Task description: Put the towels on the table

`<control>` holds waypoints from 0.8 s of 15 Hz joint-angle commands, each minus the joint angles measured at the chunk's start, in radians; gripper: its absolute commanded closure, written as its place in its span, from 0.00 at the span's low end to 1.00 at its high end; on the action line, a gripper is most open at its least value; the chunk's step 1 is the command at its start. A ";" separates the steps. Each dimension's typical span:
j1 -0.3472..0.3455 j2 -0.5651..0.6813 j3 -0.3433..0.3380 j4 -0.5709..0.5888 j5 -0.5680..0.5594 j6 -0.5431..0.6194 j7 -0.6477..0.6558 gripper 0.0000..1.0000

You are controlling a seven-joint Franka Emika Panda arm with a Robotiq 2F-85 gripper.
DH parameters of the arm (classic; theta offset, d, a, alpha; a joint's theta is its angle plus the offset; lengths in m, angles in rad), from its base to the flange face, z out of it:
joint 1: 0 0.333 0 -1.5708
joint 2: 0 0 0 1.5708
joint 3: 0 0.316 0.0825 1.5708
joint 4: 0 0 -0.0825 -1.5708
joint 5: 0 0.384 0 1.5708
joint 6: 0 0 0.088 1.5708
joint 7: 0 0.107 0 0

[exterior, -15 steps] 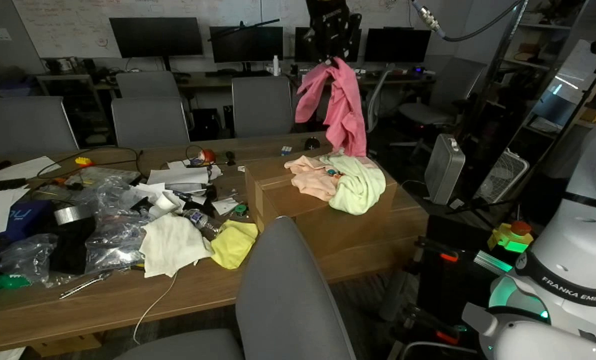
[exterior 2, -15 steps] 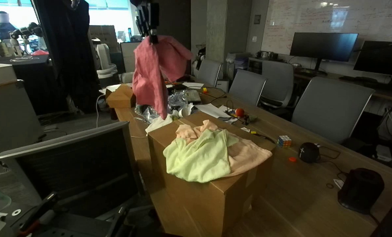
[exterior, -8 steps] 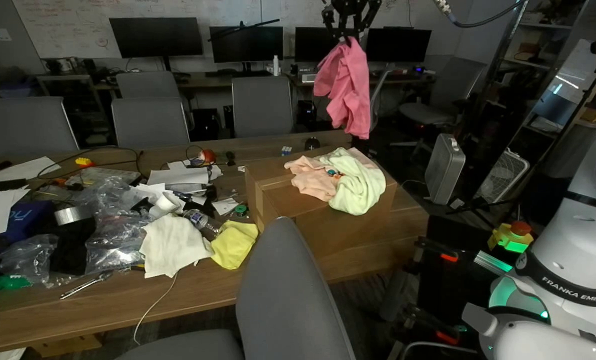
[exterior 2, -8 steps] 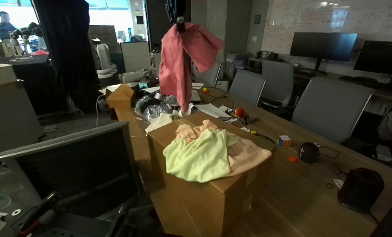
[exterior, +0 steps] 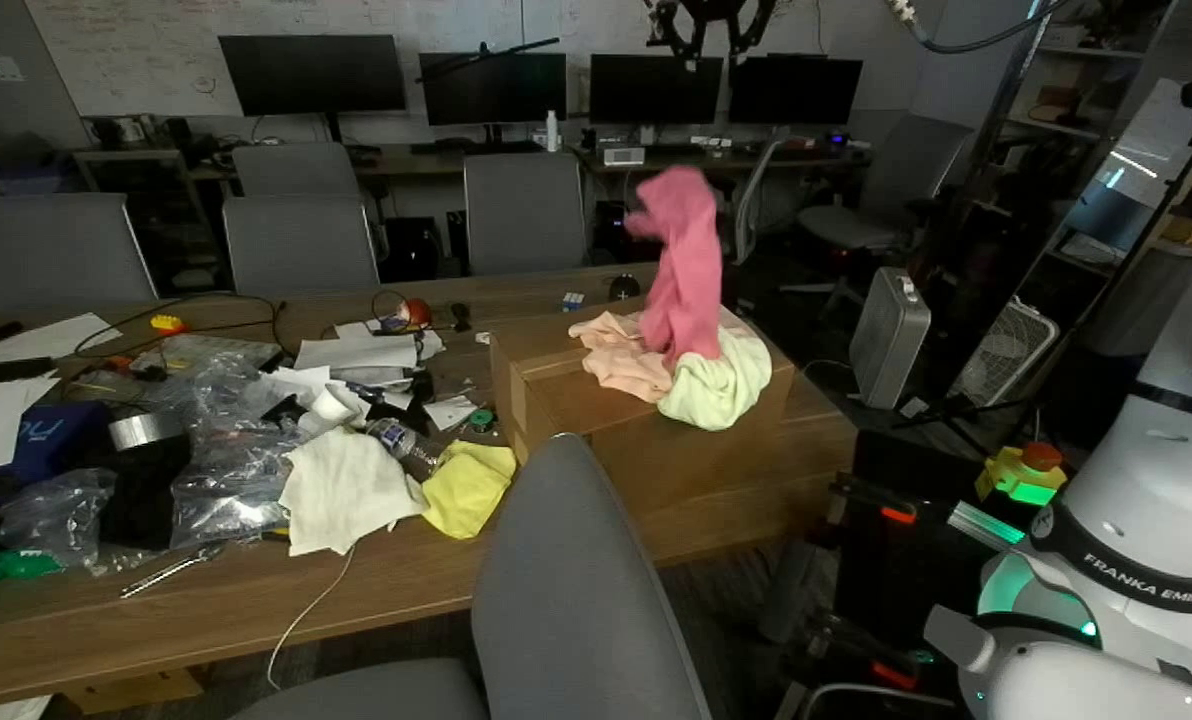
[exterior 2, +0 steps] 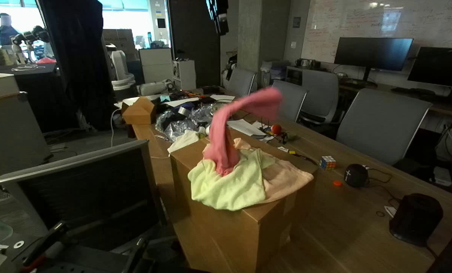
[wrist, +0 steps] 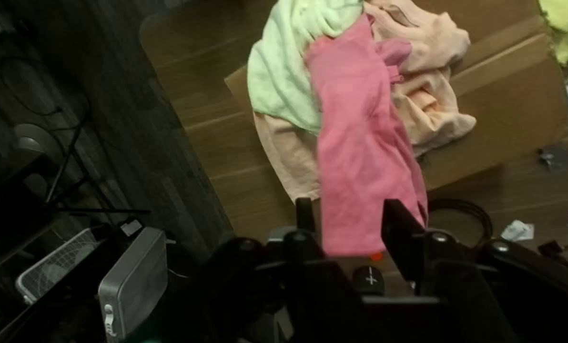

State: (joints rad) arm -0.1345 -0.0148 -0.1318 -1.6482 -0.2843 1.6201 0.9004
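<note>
Wooden table (exterior: 426, 570) is being loaded with clutter (exterior: 236, 430), mostly away from the robot-side short edge. Cardboard box (exterior: 576, 425) is being supported near the corner of that edge and the long edge opposite the monitor side. On the box, green towel (exterior 2: 233, 189) is being draped over a top edge, peach towel (exterior 2: 290, 178) being partly covered by it. Pink towel (exterior 2: 219, 132) is being shown blurred over the box: lower end being bunched on the green one, upper part being bent in midair toward the monitor-side long edge. White towel (exterior: 351, 490) and yellow towel (exterior: 468, 490) are being borne side by side near the opposite long edge. Gripper (exterior: 713, 62) is being held above, apart from the pink towel; fingers (wrist: 306, 214) are being held spread. Round black device (exterior: 624, 288) and puzzle cube (exterior: 572, 301) are being seen near the monitor-side long edge.
</note>
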 commanded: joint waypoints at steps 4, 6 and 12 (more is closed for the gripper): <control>0.002 0.005 0.000 -0.070 0.047 -0.137 -0.200 0.03; 0.008 -0.028 0.007 -0.127 0.064 -0.133 -0.290 0.00; 0.062 -0.195 0.072 -0.359 0.022 -0.154 -0.486 0.00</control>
State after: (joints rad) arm -0.1011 -0.0823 -0.0932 -1.8704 -0.2442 1.4727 0.4958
